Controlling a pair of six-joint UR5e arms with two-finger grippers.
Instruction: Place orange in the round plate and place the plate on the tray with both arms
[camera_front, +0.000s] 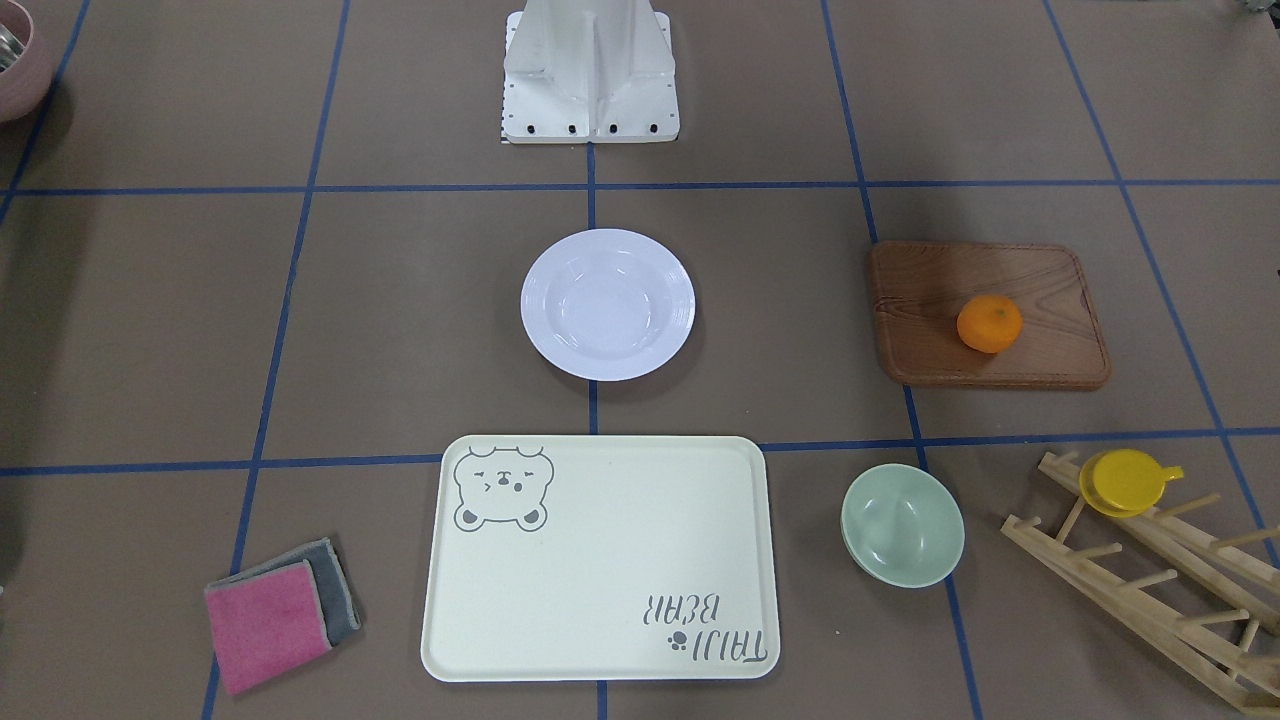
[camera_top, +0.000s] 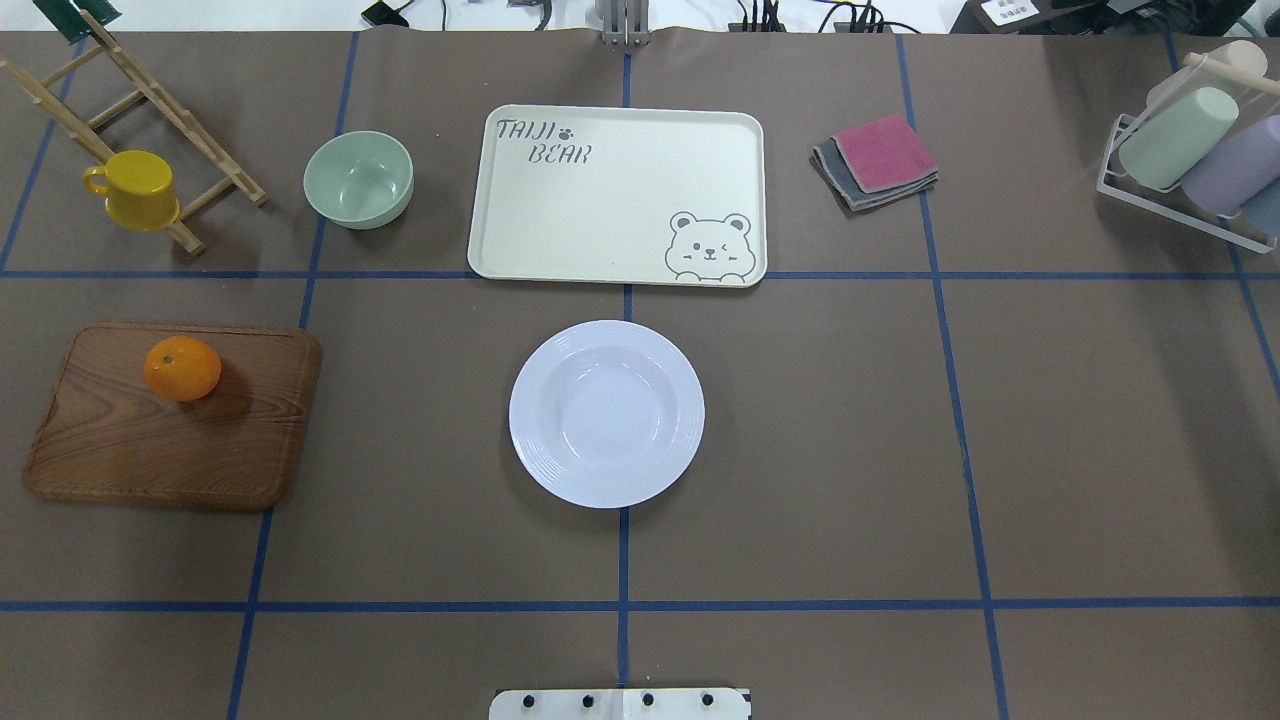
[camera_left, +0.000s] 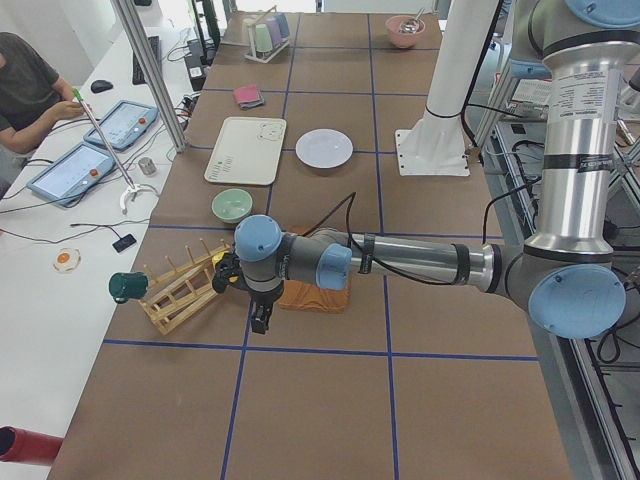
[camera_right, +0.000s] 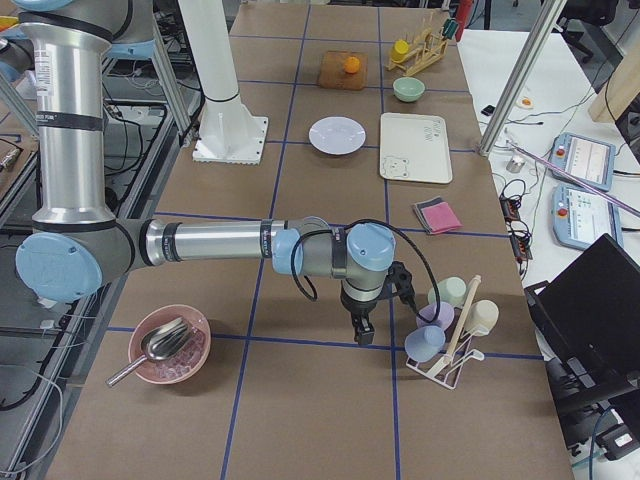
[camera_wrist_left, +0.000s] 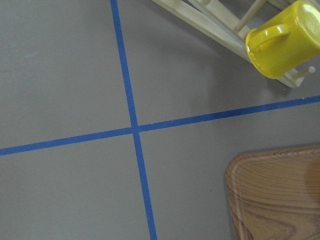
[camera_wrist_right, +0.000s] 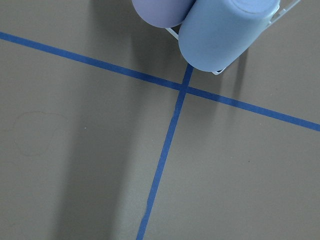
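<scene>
The orange (camera_front: 989, 323) (camera_top: 182, 368) rests on a brown wooden board (camera_top: 170, 450) on my left side. The white round plate (camera_front: 607, 304) (camera_top: 606, 413) stands empty at the table's middle. Just beyond it lies the cream bear tray (camera_front: 600, 600) (camera_top: 600, 200), with nothing on it. My left gripper (camera_left: 260, 320) hangs above the table by the board's outer end, well away from the orange. Far off at the other end, my right gripper (camera_right: 362, 330) hovers beside a cup rack. Both show only in the side views, and both are open.
A pale-green bowl (camera_top: 358, 178) sits left of the tray. A yellow cup (camera_top: 135, 190) (camera_wrist_left: 282, 40) hangs on a wooden rack (camera_front: 1150, 580). Folded cloths (camera_top: 878, 160) lie right of the tray. Pastel cups (camera_top: 1190, 160) fill a clear rack. A person (camera_left: 25, 85) sits beside the table.
</scene>
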